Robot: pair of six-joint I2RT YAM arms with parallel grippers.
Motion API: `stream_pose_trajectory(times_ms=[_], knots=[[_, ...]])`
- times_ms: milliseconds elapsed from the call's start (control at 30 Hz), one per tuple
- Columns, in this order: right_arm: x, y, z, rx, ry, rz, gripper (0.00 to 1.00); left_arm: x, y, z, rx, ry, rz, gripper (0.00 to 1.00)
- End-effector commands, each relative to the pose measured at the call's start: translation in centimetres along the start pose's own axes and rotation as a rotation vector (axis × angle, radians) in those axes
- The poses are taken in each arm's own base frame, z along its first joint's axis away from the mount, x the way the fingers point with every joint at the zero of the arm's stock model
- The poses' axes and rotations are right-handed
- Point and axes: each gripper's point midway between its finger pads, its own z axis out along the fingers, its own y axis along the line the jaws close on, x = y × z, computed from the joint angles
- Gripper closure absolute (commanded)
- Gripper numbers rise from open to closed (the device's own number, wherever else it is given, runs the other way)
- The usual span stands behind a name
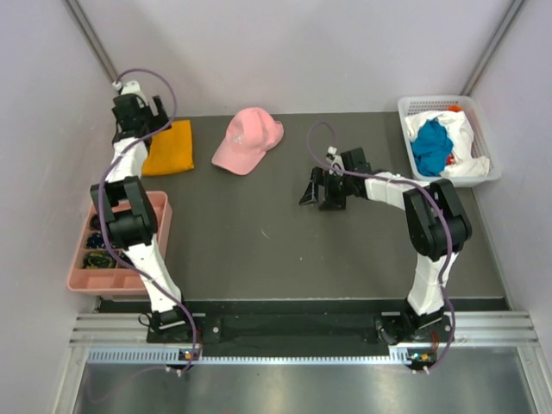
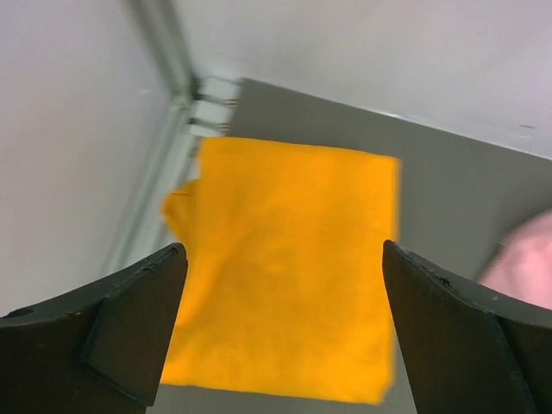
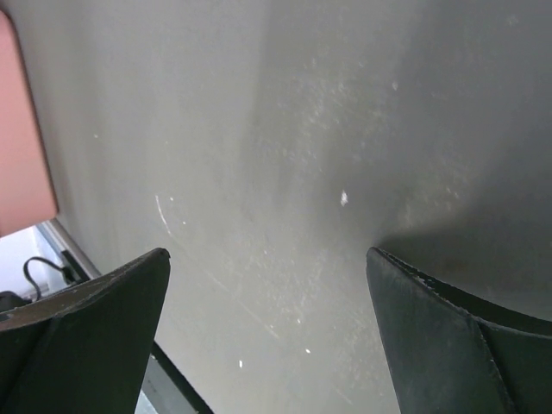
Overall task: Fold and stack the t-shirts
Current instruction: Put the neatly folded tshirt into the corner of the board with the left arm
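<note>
A bright orange-yellow t-shirt (image 1: 169,148) lies folded into a flat rectangle at the table's back left (image 2: 285,172). My left gripper (image 1: 158,121) hangs well above its far edge, and its jaws (image 2: 283,248) stand wide open with nothing between them. A teal-blue t-shirt (image 1: 430,148) and a white t-shirt (image 1: 463,136) lie crumpled in the white basket (image 1: 412,108) at the back right. My right gripper (image 1: 319,197) is over the middle of the table, open (image 3: 267,254), with only bare grey tabletop between its fingers.
A pink baseball cap (image 1: 248,140) lies between the orange shirt and the right gripper, and its edge (image 2: 526,259) shows in the left wrist view. A salmon-pink tray (image 1: 159,226) of small items sits at the front left, under the left arm.
</note>
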Motion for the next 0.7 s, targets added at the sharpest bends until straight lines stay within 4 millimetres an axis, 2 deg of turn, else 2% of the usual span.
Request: stream_pose_trajectory(times_ms=[0,67,133,167,300,333,367,467,500,567,600,667], knots=[[0.3,-0.1,-1.5,0.063,-0.039,-0.054,0.03,-5.3,-6.9,-4.4,0.124,-0.096,-0.048,0.01],[0.0,0.2,-2.3,0.073,-0.064,-0.073,0.03,-5.6,-9.5,-5.9,0.164,-0.091,-0.059,0.01],[-0.6,0.9,-3.3,0.079,-0.101,-0.099,0.03,-5.5,-10.6,-7.2,0.163,-0.08,-0.053,0.01],[-0.3,0.8,-3.6,0.087,-0.105,-0.105,0.03,-5.5,-11.8,-7.8,0.155,-0.082,-0.043,0.01],[-0.8,1.6,-5.8,0.117,-0.182,-0.164,0.02,-4.4,-14.4,-10.4,0.188,-0.069,-0.062,0.01],[-1.0,1.4,-6.2,0.134,-0.198,-0.17,0.02,-3.6,-14.3,-11.2,0.192,-0.062,-0.07,0.01],[-1.1,2.0,-7.1,0.133,-0.22,-0.184,0.02,-3.5,-16.3,-12.1,0.23,-0.08,-0.081,0.01],[-0.8,2.1,-8.3,0.168,-0.249,-0.204,0.02,-2.1,-17.6,-13.6,0.25,-0.073,-0.069,0.01],[-0.8,2.8,-9.4,0.171,-0.278,-0.221,0.02,-1.9,-17.9,-14.0,0.246,-0.073,-0.062,0.01],[-0.5,2.4,-10.2,0.219,-0.311,-0.233,0.01,-1.3,-18.5,-15.3,0.258,-0.075,-0.055,0.01],[-0.7,3.3,-11.6,0.215,-0.356,-0.254,0.01,-1.5,-18.7,-15.7,0.267,-0.094,-0.061,0.01],[0.0,2.5,-12.6,0.267,-0.388,-0.253,0.01,-0.4,-19.1,-17.2,0.288,-0.091,-0.07,0.01]])
